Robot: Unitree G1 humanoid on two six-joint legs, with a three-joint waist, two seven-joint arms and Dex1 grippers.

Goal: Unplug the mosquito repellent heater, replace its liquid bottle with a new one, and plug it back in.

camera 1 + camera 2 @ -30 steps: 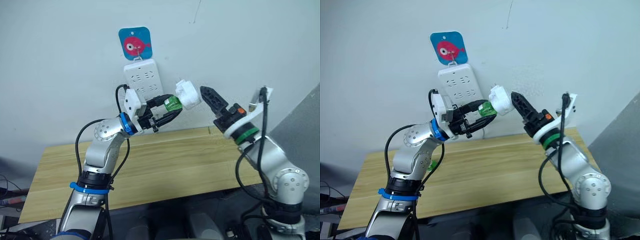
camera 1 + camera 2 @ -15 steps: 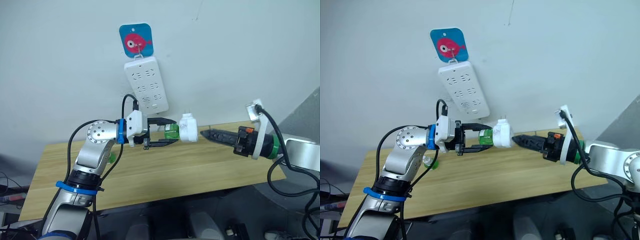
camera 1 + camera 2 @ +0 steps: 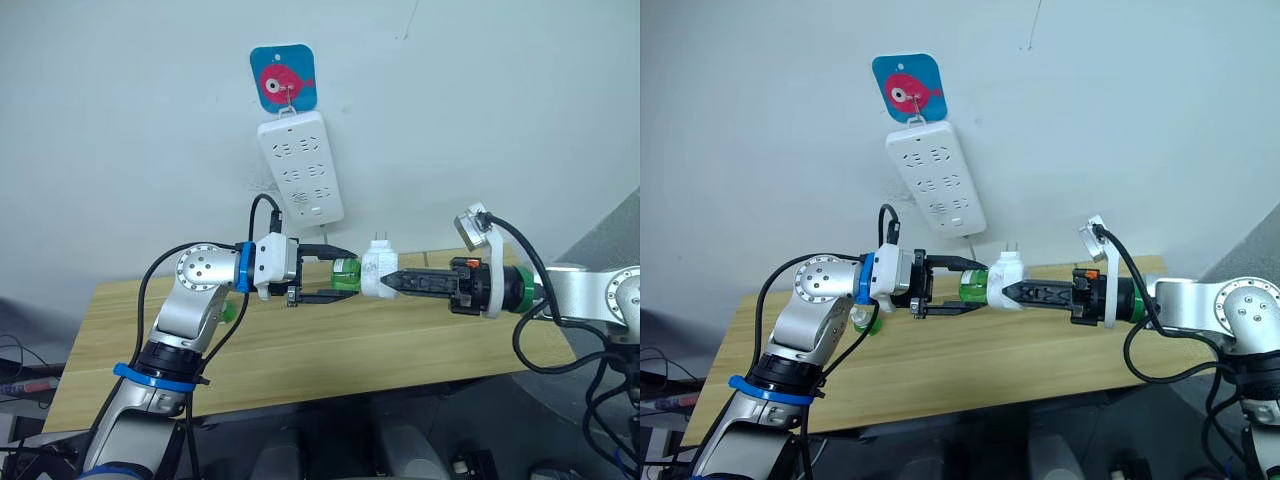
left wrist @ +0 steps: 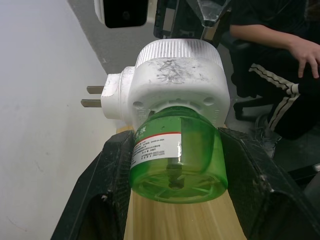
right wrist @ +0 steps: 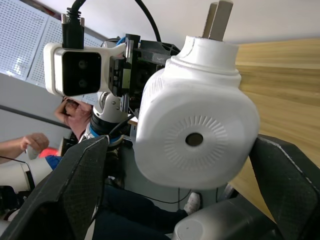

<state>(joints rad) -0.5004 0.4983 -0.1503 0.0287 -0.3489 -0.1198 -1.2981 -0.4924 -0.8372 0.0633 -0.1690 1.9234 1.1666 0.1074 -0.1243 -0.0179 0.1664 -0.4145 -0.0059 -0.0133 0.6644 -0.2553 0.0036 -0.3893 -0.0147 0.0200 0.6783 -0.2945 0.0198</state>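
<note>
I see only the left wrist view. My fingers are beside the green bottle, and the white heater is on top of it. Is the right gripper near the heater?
Observer: Yes. The right gripper has its fingers on either side of the mosquito repellent heater, not yet closed on it.
Operator: Is the heater out of the socket?
Observer: Yes. It is held over the wooden table, below the power strip on the wall.
Operator: Where do the prongs point?
Observer: Up, toward the strip; the green bottle lies sideways in the left gripper.
</note>
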